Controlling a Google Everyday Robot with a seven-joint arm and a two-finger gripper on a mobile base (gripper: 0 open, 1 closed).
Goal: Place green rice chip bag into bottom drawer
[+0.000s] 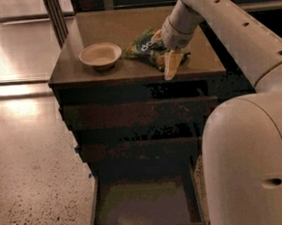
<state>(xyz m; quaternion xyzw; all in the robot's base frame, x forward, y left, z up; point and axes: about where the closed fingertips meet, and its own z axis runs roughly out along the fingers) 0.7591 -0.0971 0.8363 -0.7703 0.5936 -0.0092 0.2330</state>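
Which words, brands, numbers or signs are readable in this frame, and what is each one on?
Bag: white lettering on a dark round logo, too blurred to read.
Bowl: no text.
Bottom drawer, open: no label or number.
Gripper, down at the bag's right edge on the cabinet top: no markings.
Nothing in the frame can be read.
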